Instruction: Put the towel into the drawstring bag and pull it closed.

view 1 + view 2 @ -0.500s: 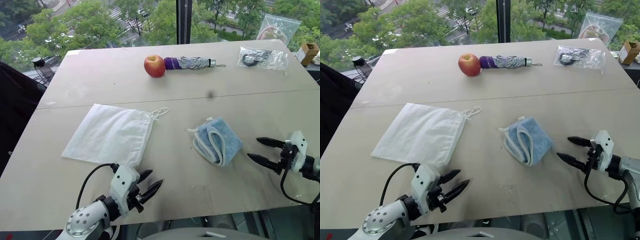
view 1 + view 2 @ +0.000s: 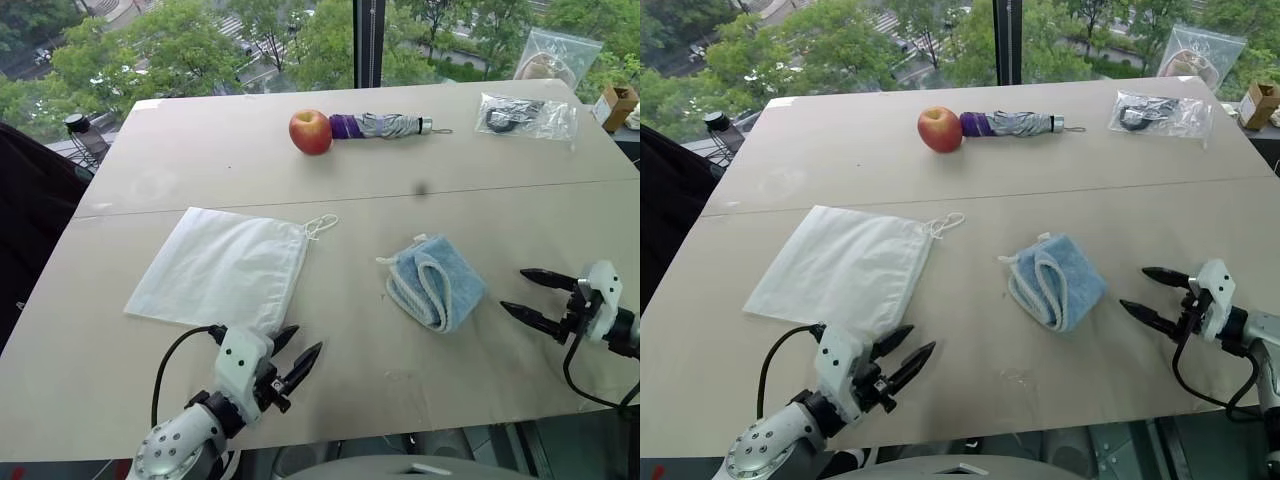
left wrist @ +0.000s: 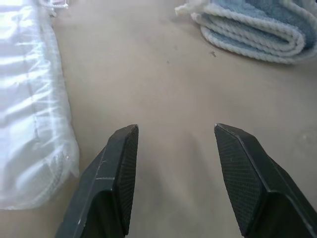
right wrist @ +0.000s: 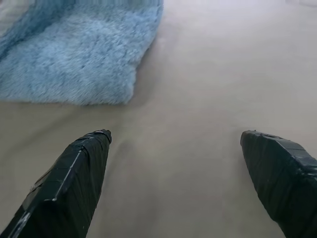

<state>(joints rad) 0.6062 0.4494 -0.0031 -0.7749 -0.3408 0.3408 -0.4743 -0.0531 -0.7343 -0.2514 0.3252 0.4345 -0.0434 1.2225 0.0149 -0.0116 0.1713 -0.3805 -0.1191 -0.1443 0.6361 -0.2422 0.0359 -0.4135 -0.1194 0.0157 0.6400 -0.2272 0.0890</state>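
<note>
While my head camera takes in the whole table [image 2: 560,215], my wrist cameras catch only close detail: past my left gripper [image 2: 297,356] I see the folded towel's [image 2: 435,282] white corded edging side-on, and past my right gripper [image 2: 530,295] its fluffy blue pile. Both my grippers stand spread and hold nothing. The towel lies a little right of the table's centre, just beside my right fingertips. The drawstring bag [image 2: 222,268] lies flat toward the near left corner; I cannot see into it. Along the far edge sit an apple [image 2: 310,131], a folded umbrella [image 2: 385,125] touching it, and a clear plastic bag [image 2: 525,115] holding something dark.
</note>
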